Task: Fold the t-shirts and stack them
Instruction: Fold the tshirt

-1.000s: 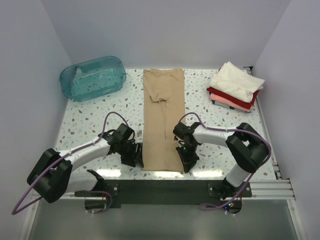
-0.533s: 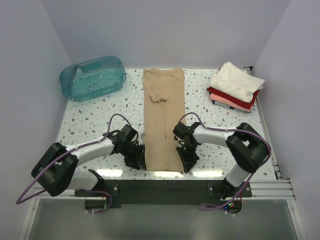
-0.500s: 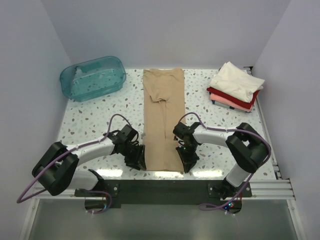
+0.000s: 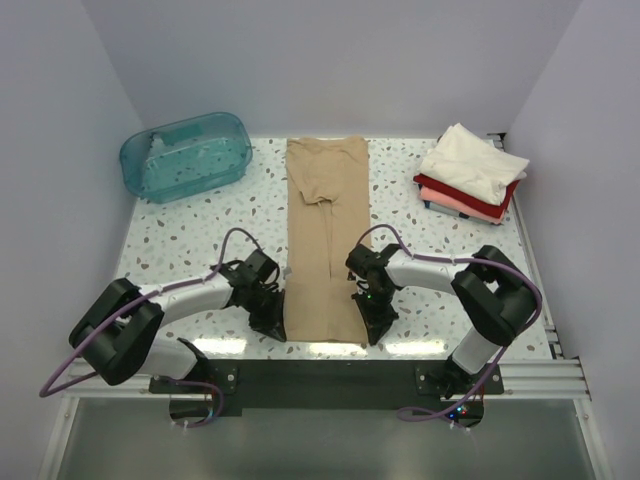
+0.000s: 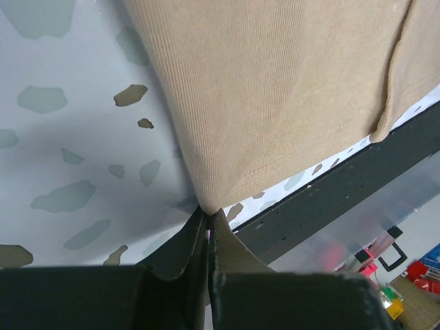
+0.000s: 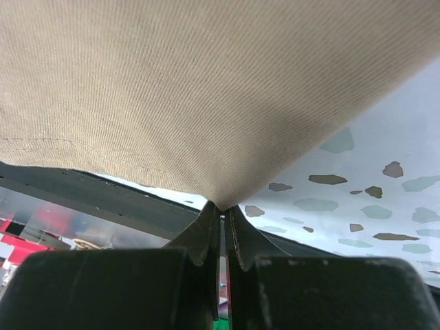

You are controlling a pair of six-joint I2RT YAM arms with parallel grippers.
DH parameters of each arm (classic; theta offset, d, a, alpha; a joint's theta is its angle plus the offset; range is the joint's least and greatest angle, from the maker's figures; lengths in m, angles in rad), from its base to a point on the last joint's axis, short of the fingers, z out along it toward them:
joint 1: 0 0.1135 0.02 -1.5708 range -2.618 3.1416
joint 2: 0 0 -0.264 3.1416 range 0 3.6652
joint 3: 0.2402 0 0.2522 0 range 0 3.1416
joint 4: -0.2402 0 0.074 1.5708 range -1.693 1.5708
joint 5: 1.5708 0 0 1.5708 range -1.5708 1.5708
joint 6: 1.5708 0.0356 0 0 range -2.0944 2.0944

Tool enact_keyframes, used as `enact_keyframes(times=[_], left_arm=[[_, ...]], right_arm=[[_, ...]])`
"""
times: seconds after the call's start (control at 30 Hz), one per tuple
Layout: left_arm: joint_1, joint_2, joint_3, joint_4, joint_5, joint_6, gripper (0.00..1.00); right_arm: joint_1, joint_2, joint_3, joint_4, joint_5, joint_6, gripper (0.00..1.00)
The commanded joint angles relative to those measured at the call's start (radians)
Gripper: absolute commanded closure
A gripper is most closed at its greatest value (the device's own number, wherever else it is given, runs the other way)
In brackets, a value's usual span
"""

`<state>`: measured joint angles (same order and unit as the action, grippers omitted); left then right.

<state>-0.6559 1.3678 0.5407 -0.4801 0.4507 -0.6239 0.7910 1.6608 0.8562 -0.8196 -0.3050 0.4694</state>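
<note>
White speckled bench [image 4: 170, 240] between pale walls carries a translucent teal tub [image 4: 185, 155] at far left and a stack of 3 folded t-shirts [image 4: 470, 178] at far right, cream over red over pink. The tan t-shirt [image 4: 325, 225] lies down the middle as a long narrow strip, hem toward the near edge. The left jaws are pinched tight on the hem's left corner [image 5: 206, 199], the right jaws on its right corner [image 6: 221, 196], each holding only the very tip of cloth. That thin bite is the risk: a quick lift could pull a corner free. If the 2 arms rise unevenly, the fold would likely skew and the tucked sides fall open.
</note>
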Motion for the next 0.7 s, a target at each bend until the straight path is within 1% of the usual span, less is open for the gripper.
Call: enact_keyframes(times=[0.0, 0.07, 0.27, 0.37, 0.5, 0.57, 0.67], left_arm=[[-0.01, 0.005, 0.028, 0.011, -0.083, 0.042, 0.98], [-0.011, -0.019, 0.054, -0.006, -0.092, 0.044, 1.0], [-0.011, -0.081, 0.129, -0.08, -0.133, 0.047, 1.0], [-0.013, -0.084, 0.204, -0.106, -0.138, 0.062, 1.0], [-0.013, -0.049, 0.287, -0.143, -0.165, 0.085, 1.0], [-0.013, -0.018, 0.339, -0.163, -0.181, 0.105, 1.0], [-0.01, 0.03, 0.398, -0.183, -0.211, 0.13, 1.0]], right_arm=[[0.001, -0.042, 0.049, -0.027, 0.033, -0.011, 1.0], [0.001, -0.05, 0.079, -0.052, 0.038, -0.006, 1.0], [0.002, -0.084, 0.171, -0.168, 0.079, 0.023, 1.0], [-0.001, -0.079, 0.234, -0.236, 0.121, 0.038, 1.0], [-0.01, -0.055, 0.316, -0.308, 0.171, 0.046, 1.0], [-0.03, -0.039, 0.361, -0.323, 0.204, 0.046, 1.0], [-0.078, -0.018, 0.409, -0.328, 0.211, 0.038, 1.0]])
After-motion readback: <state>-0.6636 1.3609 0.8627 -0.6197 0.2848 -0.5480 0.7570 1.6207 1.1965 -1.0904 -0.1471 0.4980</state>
